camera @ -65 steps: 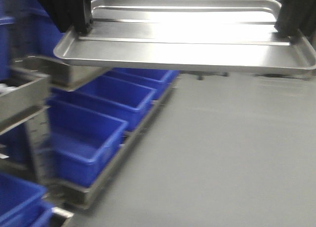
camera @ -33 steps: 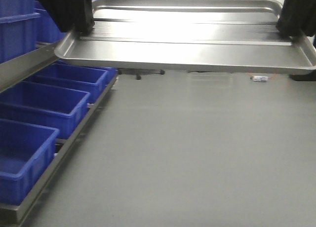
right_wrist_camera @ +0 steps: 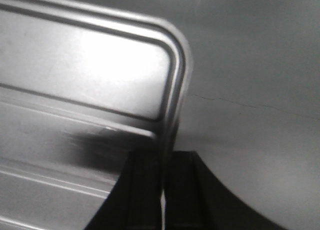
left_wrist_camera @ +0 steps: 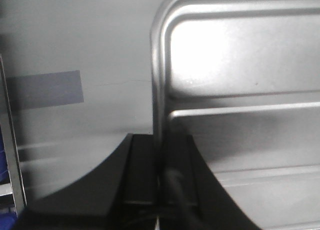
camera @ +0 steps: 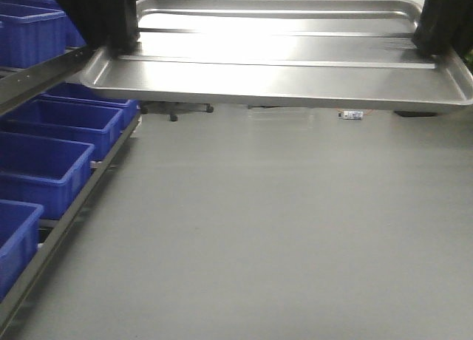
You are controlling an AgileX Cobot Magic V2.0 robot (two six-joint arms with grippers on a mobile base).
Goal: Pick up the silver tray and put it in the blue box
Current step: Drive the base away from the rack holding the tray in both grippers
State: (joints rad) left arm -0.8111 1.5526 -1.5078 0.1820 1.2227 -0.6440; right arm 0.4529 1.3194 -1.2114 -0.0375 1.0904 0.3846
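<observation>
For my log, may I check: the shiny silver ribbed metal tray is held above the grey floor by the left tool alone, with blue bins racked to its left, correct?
Not quite: both tools hold it. The left tool clamps one end rim of the shiny silver ribbed metal tray and the right tool the other, as both wrist views show. Otherwise right.

Floor carrying rack at left; blue bins sitting on rack; small white item lying far.
</observation>
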